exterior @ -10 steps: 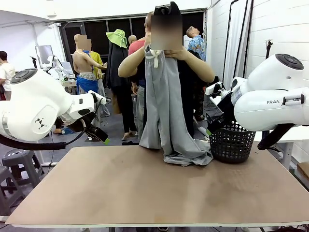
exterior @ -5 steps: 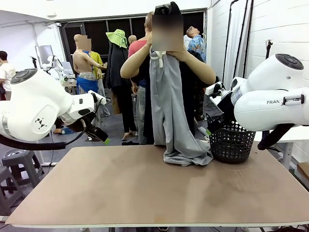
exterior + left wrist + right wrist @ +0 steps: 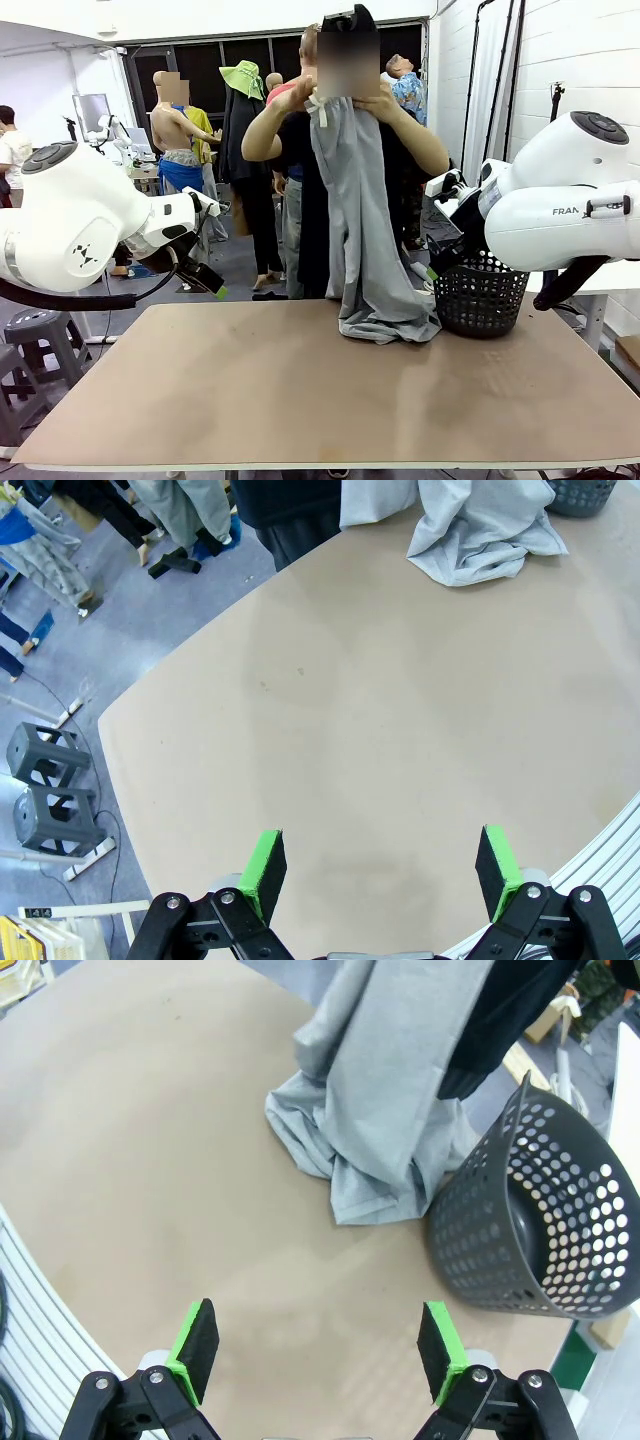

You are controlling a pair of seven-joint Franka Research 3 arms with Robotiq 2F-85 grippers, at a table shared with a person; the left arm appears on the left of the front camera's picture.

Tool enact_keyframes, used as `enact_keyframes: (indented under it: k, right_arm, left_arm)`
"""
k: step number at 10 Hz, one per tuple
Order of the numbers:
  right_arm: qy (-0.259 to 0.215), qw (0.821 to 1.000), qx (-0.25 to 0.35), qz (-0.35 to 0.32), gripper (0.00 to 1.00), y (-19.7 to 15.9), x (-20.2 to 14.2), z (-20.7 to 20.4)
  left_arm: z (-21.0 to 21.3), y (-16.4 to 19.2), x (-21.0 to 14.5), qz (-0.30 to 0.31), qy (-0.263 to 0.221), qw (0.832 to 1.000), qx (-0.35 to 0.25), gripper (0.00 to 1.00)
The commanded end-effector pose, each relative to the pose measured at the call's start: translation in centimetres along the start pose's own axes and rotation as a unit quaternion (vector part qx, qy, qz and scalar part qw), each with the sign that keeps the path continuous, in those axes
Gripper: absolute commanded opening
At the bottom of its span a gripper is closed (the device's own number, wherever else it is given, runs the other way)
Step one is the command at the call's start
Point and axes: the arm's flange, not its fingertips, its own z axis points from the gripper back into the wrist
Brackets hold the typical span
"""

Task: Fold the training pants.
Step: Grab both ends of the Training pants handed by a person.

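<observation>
A person at the far side of the table holds the light grey training pants [image 3: 350, 200] up by the waistband with both hands, at head height. The legs hang straight down and their ends lie bunched on the table [image 3: 300, 400] near its far edge. The bunched cloth also appears in the left wrist view as the pants [image 3: 480, 530] and in the right wrist view as the pants [image 3: 380, 1110]. My left gripper [image 3: 380, 875] hovers open over bare tabletop, well short of the cloth. My right gripper [image 3: 318, 1352] is open too, above the table in front of the pants.
A black mesh basket [image 3: 480, 295] stands on the table right of the bunched pants, close to my right arm; it is also in the right wrist view as the basket [image 3: 530, 1230]. Stools [image 3: 50, 800] stand on the floor off the table's left side.
The person has gathered the hanging pants narrower and lifted the waistband a little. Both arms stay still.
</observation>
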Motion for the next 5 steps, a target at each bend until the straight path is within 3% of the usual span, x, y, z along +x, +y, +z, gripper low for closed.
enact_keyframes:
  k: [1, 5]
  right_arm:
    - [-0.001, 1.000, 0.001, -0.002, 1.00, -0.11, -0.02, -0.09]
    - [-0.001, 1.000, 0.001, -0.002, 1.00, -0.11, -0.02, -0.09]
  left_arm:
    - [-0.03, 0.04, 0.00, -0.005, 0.000, 1.000, 0.001, 1.00]
    - [-0.03, 0.04, 0.00, -0.005, 0.000, 1.000, 0.001, 1.00]
